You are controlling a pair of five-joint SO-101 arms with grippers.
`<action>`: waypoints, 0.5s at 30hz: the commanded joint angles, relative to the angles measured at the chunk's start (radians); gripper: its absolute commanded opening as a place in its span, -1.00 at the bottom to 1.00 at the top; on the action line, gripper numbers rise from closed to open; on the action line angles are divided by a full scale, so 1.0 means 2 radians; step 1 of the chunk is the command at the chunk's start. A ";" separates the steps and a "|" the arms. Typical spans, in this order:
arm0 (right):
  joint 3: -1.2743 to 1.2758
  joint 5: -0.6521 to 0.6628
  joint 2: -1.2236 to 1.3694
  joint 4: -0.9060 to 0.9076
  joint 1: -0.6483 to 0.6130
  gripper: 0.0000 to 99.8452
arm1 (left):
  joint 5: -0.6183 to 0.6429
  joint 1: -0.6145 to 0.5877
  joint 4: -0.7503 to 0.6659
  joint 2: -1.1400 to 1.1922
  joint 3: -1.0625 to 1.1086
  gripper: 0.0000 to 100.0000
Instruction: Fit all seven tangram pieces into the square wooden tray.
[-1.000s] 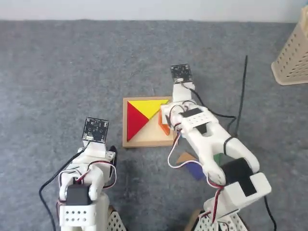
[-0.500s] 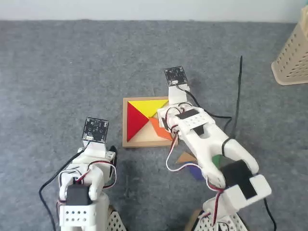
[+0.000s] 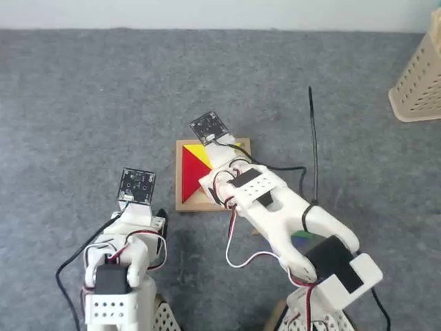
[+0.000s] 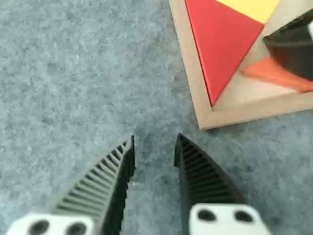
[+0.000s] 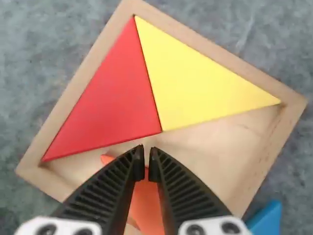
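Observation:
The square wooden tray (image 3: 180,204) lies mid-table with a red triangle (image 3: 190,172) and a yellow triangle (image 3: 196,152) fitted in it. In the right wrist view, the red triangle (image 5: 112,103) and the yellow triangle (image 5: 195,83) fill the tray's far half. My right gripper (image 5: 145,152) is shut with nothing in it, over an orange triangle (image 5: 144,200) lying on the bare tray floor (image 5: 220,147) just below the red piece. My left gripper (image 4: 154,144) is open with nothing in it, over the carpet short of the tray's corner (image 4: 205,120); the orange triangle (image 4: 274,73) shows beyond it.
A blue piece (image 5: 268,215) lies on the carpet just outside the tray. A green piece (image 3: 303,238) peeks out under the right arm. A slatted basket (image 3: 420,76) stands at the far right. A black cable (image 3: 313,138) runs to the right of the tray. Grey carpet lies open to the left.
The right arm has swung left, sliding the orange triangle left along the tray floor. The left arm has not moved.

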 commanded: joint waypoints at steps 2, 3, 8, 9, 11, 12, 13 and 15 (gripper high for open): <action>-0.002 0.005 -0.051 0.026 0.010 -0.92 | 0.004 0.000 0.002 -0.008 -0.002 -0.73; -0.002 0.005 -0.066 0.036 0.016 -0.92 | 0.004 0.000 0.002 -0.008 -0.002 -0.73; -0.002 0.008 -0.097 0.090 0.027 -0.92 | 0.004 0.000 0.002 -0.008 -0.002 -0.73; -0.002 0.008 -0.091 0.092 0.026 -0.92 | 0.004 0.000 0.002 -0.008 -0.002 -0.73; -0.005 0.008 -0.069 0.089 0.024 -0.92 | 0.004 0.000 0.002 -0.008 -0.002 -0.73; -0.005 0.008 -0.056 0.080 0.024 -0.92 | 0.004 0.000 0.002 -0.008 -0.002 -0.73; -0.005 0.008 -0.041 0.069 0.024 -0.92 | 0.004 0.000 0.002 -0.008 -0.002 -0.73; -0.005 0.008 -0.016 0.052 0.020 -0.92 | 0.004 0.000 0.002 -0.008 -0.002 -0.73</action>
